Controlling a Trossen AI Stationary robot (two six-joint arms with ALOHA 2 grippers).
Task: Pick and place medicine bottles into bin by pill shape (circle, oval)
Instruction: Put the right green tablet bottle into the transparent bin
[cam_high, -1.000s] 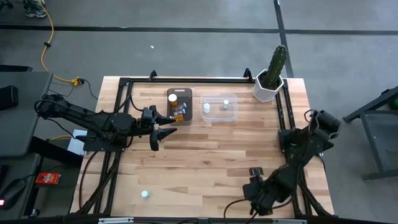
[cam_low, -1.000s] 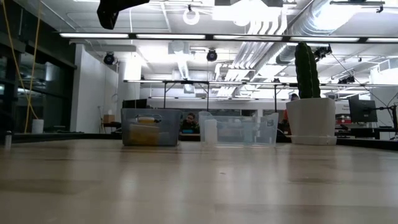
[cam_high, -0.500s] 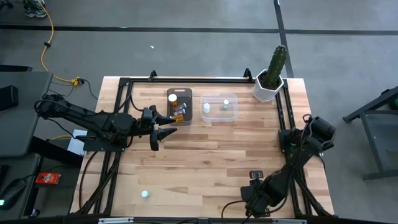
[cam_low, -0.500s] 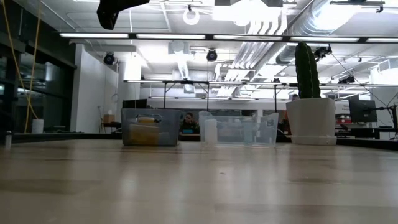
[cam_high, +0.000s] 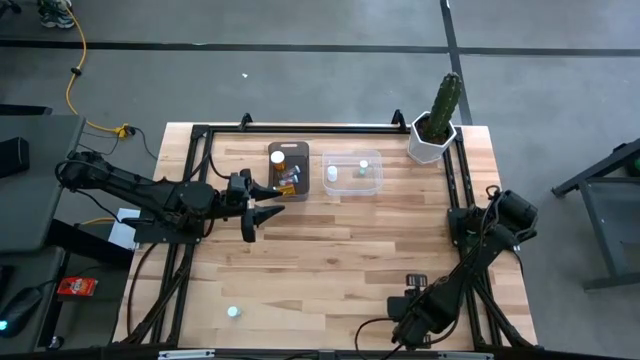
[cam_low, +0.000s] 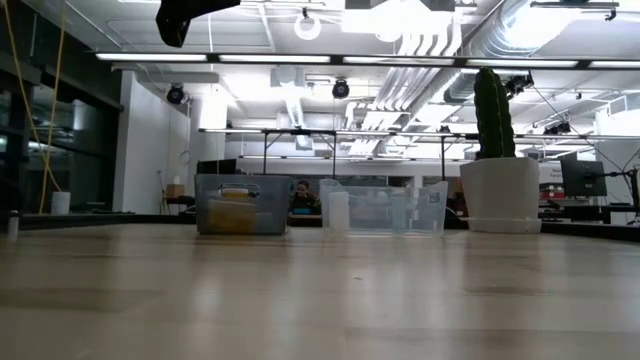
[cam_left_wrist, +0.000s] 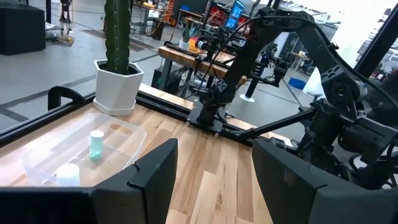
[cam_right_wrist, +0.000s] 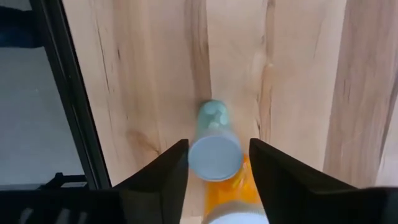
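Note:
My right gripper (cam_right_wrist: 217, 180) is open at the table's near edge, right of the middle (cam_high: 405, 335), pointing down. Its fingers stand on either side of a pale clear bottle with a white cap (cam_right_wrist: 214, 146). An amber bottle (cam_right_wrist: 231, 194) stands right beside the pale one. The arm hides both in the high view. My left gripper (cam_high: 258, 208) is open and empty, above the table beside the dark bin (cam_high: 288, 168). That bin holds an amber bottle (cam_high: 278, 157). The clear bin (cam_high: 352, 173) holds two pale bottles (cam_left_wrist: 95, 144). One more bottle (cam_high: 232, 311) stands near the front left. My right gripper comes at the pale bottle from above, with one finger (cam_right_wrist: 163, 180) and the other (cam_right_wrist: 283, 177) close beside its cap (cam_right_wrist: 214, 157). I cannot tell whether they touch it. The bottle rests on the table.
A white pot with a green cactus (cam_high: 437, 125) stands at the far right corner. A black frame rail (cam_right_wrist: 68, 93) runs along the table beside my right gripper. Bare wood lies between the bins and the near edge.
My right gripper has moved a little toward the table's near edge, and its arm has sunk lower. My left arm has kept still.

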